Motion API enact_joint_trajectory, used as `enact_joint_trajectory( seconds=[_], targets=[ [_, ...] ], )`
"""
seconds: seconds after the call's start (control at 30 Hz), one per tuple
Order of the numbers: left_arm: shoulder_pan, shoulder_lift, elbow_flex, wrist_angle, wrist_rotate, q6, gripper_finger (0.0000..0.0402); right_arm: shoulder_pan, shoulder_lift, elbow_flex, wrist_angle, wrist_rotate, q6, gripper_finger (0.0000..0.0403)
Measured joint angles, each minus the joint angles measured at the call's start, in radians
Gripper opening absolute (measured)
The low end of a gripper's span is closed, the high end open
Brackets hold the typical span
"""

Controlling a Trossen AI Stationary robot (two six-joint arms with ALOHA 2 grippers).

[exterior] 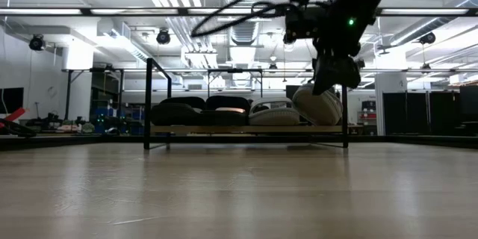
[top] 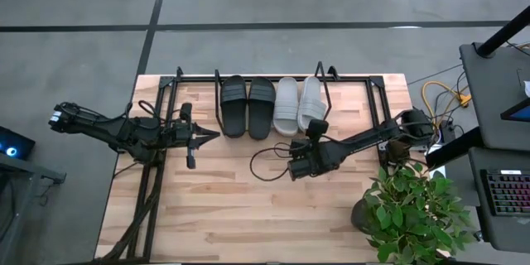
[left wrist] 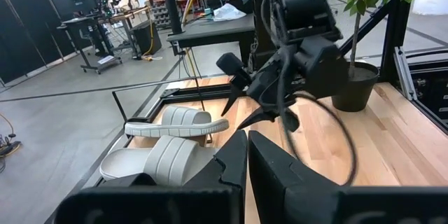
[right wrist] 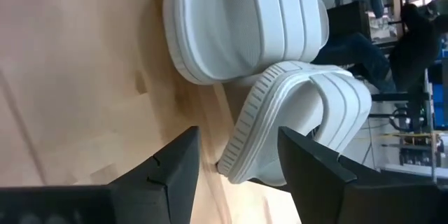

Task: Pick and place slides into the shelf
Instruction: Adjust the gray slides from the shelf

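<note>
The shelf (top: 356, 79) stands along the table's far edge. It holds two black slides (top: 248, 106) and two light grey slides side by side. The left grey slide (top: 286, 104) lies flat. The right grey slide (top: 310, 99) (right wrist: 301, 122) is tipped up on one long edge, its sole turned inward (exterior: 317, 104). My right gripper (top: 317, 127) (right wrist: 238, 175) is open at that slide's near end, one finger on each side of it and apart from it. My left gripper (top: 209, 137) (left wrist: 246, 161) is shut and holds nothing, over the table left of the shelf's front.
A potted plant (top: 410, 207) stands at the table's near right corner, close to the right arm. A loose black cable (top: 265, 161) loops below the right wrist. Bare wooden tabletop (top: 248, 215) stretches in front of the shelf. A person sits in the room beyond (right wrist: 413, 35).
</note>
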Motion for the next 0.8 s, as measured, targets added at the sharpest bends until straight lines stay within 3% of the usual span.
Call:
enact_joint_trajectory(
  seconds=[0.3, 0.63, 0.8],
  targets=[
    [0.0, 0.0, 0.0, 0.0, 0.0, 0.0, 0.0, -0.06, 0.0, -0.071, 0.033, 0.0, -0.011, 0.0156],
    [0.0, 0.0, 0.0, 0.0, 0.0, 0.0, 0.0, -0.06, 0.0, -0.094, 0.018, -0.007, -0.075, 0.0041],
    [0.0, 0.0, 0.0, 0.0, 0.0, 0.0, 0.0, -0.06, 0.0, -0.074, -0.005, -0.008, -0.123, 0.0018]
  ],
)
